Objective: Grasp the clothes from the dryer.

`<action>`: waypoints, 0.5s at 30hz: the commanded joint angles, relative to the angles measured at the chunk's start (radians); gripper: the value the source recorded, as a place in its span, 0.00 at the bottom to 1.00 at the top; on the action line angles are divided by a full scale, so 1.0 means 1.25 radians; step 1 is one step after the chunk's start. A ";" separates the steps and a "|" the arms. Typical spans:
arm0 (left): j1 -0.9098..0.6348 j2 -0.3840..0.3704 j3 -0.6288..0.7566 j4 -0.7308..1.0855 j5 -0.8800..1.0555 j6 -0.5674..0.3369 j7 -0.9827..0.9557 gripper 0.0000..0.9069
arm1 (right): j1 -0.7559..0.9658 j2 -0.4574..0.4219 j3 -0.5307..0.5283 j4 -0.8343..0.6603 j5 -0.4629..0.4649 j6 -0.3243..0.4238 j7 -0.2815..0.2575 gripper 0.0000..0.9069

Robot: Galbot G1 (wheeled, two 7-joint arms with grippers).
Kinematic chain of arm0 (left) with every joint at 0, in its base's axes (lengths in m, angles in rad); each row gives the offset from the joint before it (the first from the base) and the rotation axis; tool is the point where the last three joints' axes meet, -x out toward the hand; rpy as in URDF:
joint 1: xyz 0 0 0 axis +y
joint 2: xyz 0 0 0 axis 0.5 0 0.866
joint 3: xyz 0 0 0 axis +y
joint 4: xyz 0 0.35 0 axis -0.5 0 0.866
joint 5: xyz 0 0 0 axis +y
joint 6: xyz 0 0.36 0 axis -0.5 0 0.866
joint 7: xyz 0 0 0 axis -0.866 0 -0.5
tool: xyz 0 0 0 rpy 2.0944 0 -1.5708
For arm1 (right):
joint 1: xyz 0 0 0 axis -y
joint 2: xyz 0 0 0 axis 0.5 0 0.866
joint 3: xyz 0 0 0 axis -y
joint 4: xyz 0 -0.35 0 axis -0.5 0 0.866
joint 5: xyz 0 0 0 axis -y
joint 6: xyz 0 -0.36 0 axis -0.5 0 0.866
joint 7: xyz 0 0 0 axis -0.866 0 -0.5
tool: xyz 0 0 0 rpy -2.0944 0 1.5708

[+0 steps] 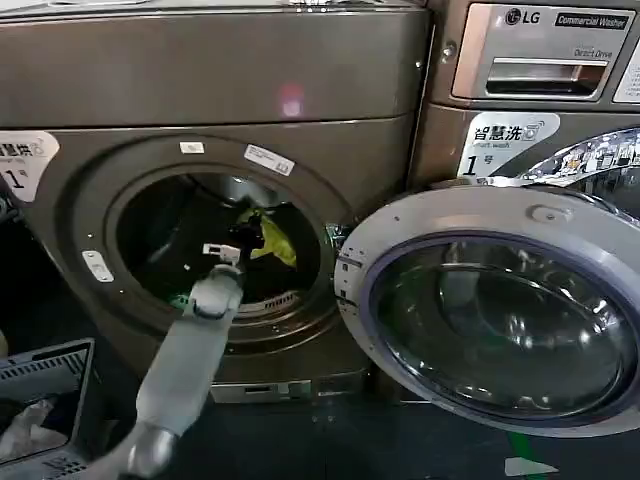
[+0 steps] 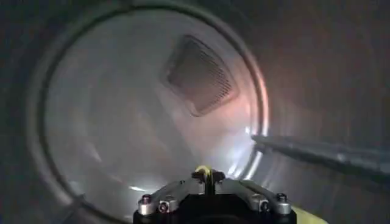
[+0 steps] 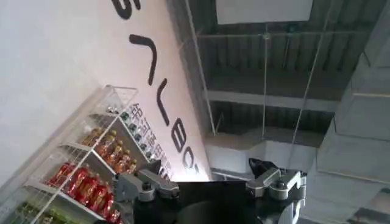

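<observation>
- Yellow-green clothes [image 1: 272, 240] lying inside the drum of the dryer [image 1: 200, 90], toward the door-hinge side of the porthole, partly masked by the arm.
- Bronze-brown dryer standing with its glass door [image 1: 500, 310] swung fully open beside the porthole.
- Left gripper [image 1: 243, 236] reached in through the porthole, at the near edge of the clothes; a yellow sliver visible just beyond the gripper body in the left wrist view, drum back wall [image 2: 152, 115] ahead.
- Left fingers closed, cloth pinched between them.
- Right gripper [image 3: 207, 173] raised well away from the dryer, aimed up at a ceiling and a drinks shelf [image 3: 91, 176]; fingers spread, holding nothing.
- Basket [image 1: 45, 400] waiting low beside the dryer, on the side away from the door.
- Judged progress: door opened, reach made, clothes grasped; pulling the clothes out through the porthole left to do.
</observation>
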 commanded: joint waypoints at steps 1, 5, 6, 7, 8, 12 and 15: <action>0.141 -0.017 -0.033 -0.143 0.010 -0.092 -0.099 0.00 | -0.003 -0.003 0.003 -0.003 0.001 0.006 0.004 1.00; 0.161 -0.019 -0.021 -0.160 0.015 -0.110 -0.097 0.00 | -0.001 -0.005 0.008 -0.001 0.003 0.000 -0.002 1.00; 0.163 -0.020 -0.019 -0.162 0.020 -0.114 -0.097 0.00 | -0.001 -0.005 0.008 0.000 0.004 -0.004 -0.002 1.00; 0.165 -0.021 -0.017 -0.164 0.023 -0.114 -0.097 0.00 | -0.001 -0.005 0.008 -0.001 0.006 -0.001 -0.001 1.00; 0.166 -0.022 -0.016 -0.165 0.023 -0.113 -0.097 0.00 | -0.001 -0.006 0.007 -0.002 0.010 0.002 0.001 1.00; 0.171 -0.023 -0.015 -0.169 0.018 -0.109 -0.098 0.00 | -0.001 -0.009 0.003 -0.003 0.012 0.011 0.008 1.00; 0.174 -0.023 -0.015 -0.163 0.011 -0.105 -0.098 0.00 | 0.000 -0.011 0.002 -0.004 0.012 0.011 0.009 1.00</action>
